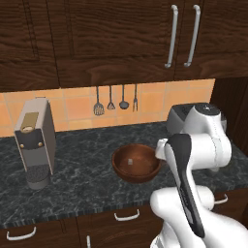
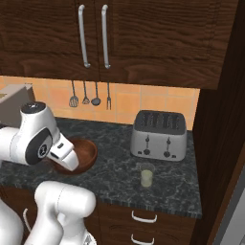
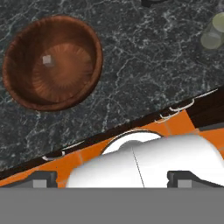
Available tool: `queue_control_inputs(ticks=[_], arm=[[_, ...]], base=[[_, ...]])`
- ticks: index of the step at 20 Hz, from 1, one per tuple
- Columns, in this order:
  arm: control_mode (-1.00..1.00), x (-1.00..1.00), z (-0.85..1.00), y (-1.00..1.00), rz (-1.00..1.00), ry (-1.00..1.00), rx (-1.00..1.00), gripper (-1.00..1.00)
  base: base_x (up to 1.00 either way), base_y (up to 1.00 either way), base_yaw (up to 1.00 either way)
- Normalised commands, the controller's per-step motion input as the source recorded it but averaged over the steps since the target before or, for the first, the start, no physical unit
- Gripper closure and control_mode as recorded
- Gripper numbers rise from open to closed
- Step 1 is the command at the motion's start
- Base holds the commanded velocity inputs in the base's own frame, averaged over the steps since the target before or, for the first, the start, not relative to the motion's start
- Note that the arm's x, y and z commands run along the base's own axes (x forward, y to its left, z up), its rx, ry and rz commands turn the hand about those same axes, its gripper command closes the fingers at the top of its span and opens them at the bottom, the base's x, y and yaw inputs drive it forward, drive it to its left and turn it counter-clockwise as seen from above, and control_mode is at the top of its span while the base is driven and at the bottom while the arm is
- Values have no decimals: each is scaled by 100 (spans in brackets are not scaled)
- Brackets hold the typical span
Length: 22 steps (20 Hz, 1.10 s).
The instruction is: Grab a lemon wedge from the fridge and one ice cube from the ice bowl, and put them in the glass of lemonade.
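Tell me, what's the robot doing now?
Gripper open, empty, above the counter. Ice cube in bowl. Lemonade glass waiting. Nothing blocking.

Arm: glossy white rounded links, dark grey joint bands — one long dark strip along the link nearest the ice bowl. Round dark end cap carries a small white mark.

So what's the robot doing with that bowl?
The robot arm is up above the kitchen counter, looking down at the wooden bowl, which has one small ice cube in it. Its jaws are wide open and holding nothing. The glass of lemonade stands off to the side, in front of the toaster, with no ice or lemon visibly in it yet. A coffee machine stands on the bowl's other side.
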Motion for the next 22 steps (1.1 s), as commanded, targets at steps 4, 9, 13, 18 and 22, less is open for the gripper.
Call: queue_control_inputs(ticks=[4,9,13,18,22], arm=[[-100,-15,0,0,0,-4,0,-100],[-100,-4,0,0,0,0,0,-100],[100,0,0,0,0,0,0,-100],[100,0,0,0,0,0,0,-100],[100,0,0,0,0,0,0,-100]], base=[[0,0,0],[0,0,0],[-87,-27,-22],[-38,-23,-66],[1,-34,-81]])
